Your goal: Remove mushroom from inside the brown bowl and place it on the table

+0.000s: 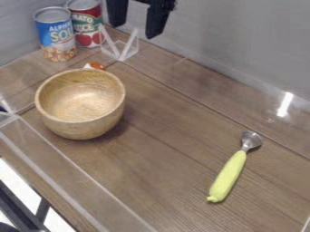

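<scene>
Mushroom, a small cream-and-orange toy lump (93, 65), is seen lying on the brown wood-grain plank table (169, 136), just behind the far rim of the round, light tan wooden bowl (80, 103) and outside it. The bowl's hollow is seen bare. Well above the bowl, at the top edge of the view, the black two-fingered gripper (133, 16) is hung, its jaws spread wide apart with nothing held between them; the mushroom is placed below and to the left of the jaws, apart from them. Behind the bowl, two labelled soup cans (68, 30) are stood. Far to the right of the bowl, a yellow-handled metal spoon (231, 170) is laid flat.
</scene>
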`<state>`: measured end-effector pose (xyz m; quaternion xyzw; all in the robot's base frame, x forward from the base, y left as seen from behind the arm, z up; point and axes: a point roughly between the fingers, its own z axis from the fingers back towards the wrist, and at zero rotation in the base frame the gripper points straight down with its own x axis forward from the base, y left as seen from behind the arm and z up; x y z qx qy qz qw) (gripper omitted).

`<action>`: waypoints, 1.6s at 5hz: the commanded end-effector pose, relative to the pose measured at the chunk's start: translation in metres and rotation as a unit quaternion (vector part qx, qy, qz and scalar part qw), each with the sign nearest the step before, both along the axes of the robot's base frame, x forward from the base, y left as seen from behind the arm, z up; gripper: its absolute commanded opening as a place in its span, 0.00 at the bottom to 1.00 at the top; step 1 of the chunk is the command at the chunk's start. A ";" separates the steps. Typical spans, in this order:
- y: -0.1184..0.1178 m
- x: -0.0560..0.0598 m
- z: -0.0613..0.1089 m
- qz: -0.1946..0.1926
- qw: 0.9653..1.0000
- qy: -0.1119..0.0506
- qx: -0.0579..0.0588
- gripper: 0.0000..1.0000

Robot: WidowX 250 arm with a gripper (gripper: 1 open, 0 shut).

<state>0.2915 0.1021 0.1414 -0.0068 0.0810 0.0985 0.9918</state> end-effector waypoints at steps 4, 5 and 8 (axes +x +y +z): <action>0.014 0.007 -0.009 0.008 1.000 -0.007 0.016 1.00; 0.015 0.006 -0.015 0.007 1.000 -0.003 0.016 1.00; 0.020 0.001 -0.025 0.002 1.000 0.002 0.012 1.00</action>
